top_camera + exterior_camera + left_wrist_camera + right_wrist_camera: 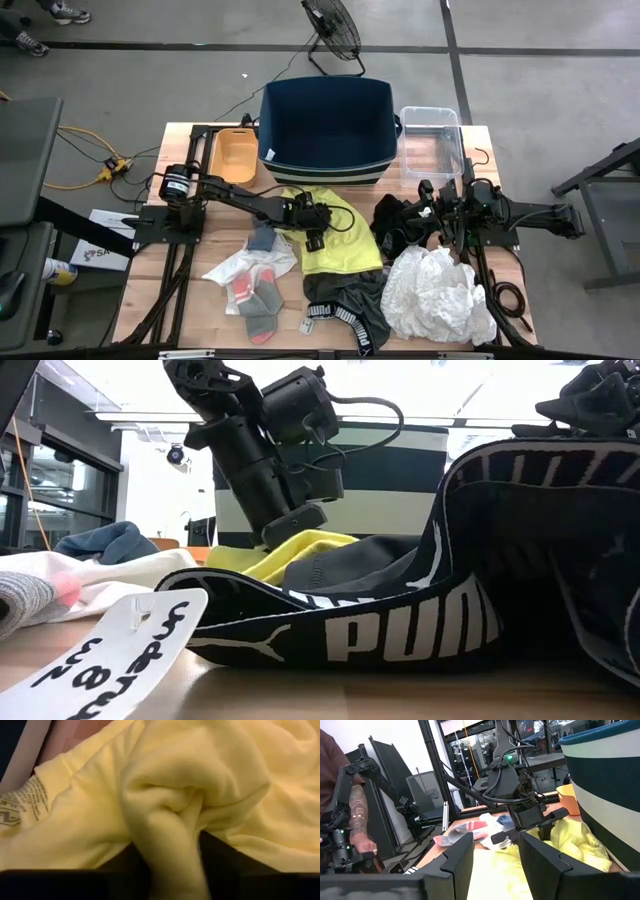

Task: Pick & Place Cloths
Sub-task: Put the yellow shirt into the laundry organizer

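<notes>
The yellow shirt lies spread at the table's middle, just in front of the navy bin. My left gripper is down on the shirt's left part and is shut on it. My right gripper is open, high over the black garments, pointing at the shirt and touching nothing. The dark grey shorts with the lettered waistband lie near the front edge. A white cloth lies at front right. Grey-pink socks rest on another thin white cloth at front left. My left gripper pinches a raised fold of the yellow shirt between its two fingers. It comes from above, slanting down from the table's left. The bunched cloth stands up between the fingers, while the rest of the shirt lies on the table.
The big navy bin stands at the far middle, with a small orange tray to its left and a clear plastic box to its right. A white tag lies at the front edge. A person's forearm shows beyond the table.
</notes>
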